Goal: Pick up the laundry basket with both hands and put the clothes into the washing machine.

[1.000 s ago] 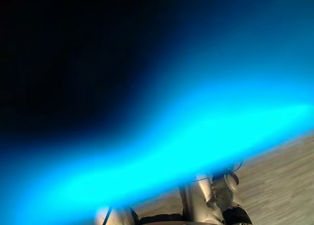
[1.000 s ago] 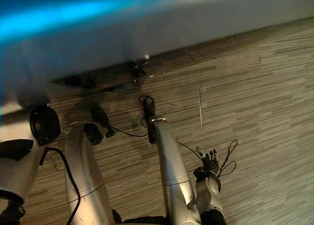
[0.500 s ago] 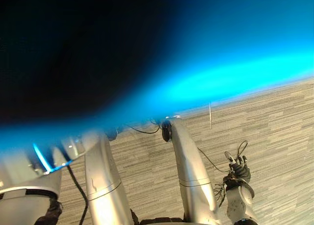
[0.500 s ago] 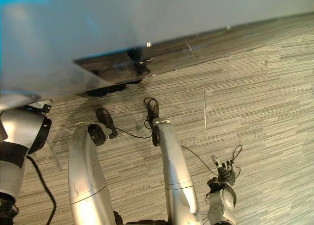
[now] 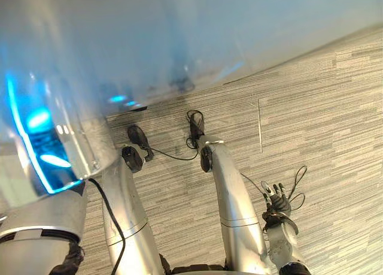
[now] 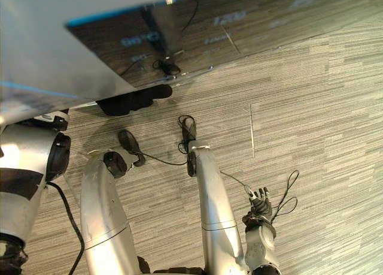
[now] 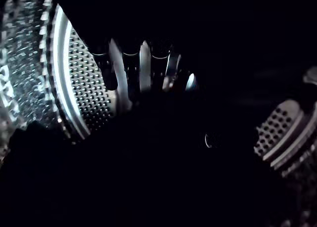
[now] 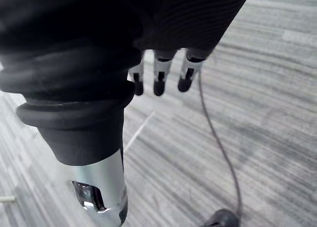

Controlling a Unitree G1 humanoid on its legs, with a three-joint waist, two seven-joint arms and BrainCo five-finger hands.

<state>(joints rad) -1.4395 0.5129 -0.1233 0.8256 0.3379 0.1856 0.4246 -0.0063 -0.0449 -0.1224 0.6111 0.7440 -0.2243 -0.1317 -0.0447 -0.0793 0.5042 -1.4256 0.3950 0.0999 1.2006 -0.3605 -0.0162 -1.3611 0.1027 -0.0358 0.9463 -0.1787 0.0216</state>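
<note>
In the left wrist view my left hand (image 7: 143, 64) is inside the washing machine's perforated steel drum (image 7: 84, 93). Its fingers are stretched out straight above a heap of dark clothes (image 7: 148, 177) lying in the drum, and they hold nothing. The washing machine's pale front (image 6: 54, 53) looms close across the top of the eye views. My right hand (image 5: 276, 198) hangs low at my right side above the floor, fingers straight and empty, as the right wrist view also shows of that right hand (image 8: 158, 78).
Grey striped carpet (image 6: 311, 107) stretches to the right of the machine. A curved, clear part with a blue glow (image 5: 45, 143) sits very close at the left. A dark shape (image 6: 134, 100) lies at the machine's base.
The whole picture has shifted and the blue blur has cleared from the left eye view, so the camera moved. The right hand still hangs by my side.
</note>
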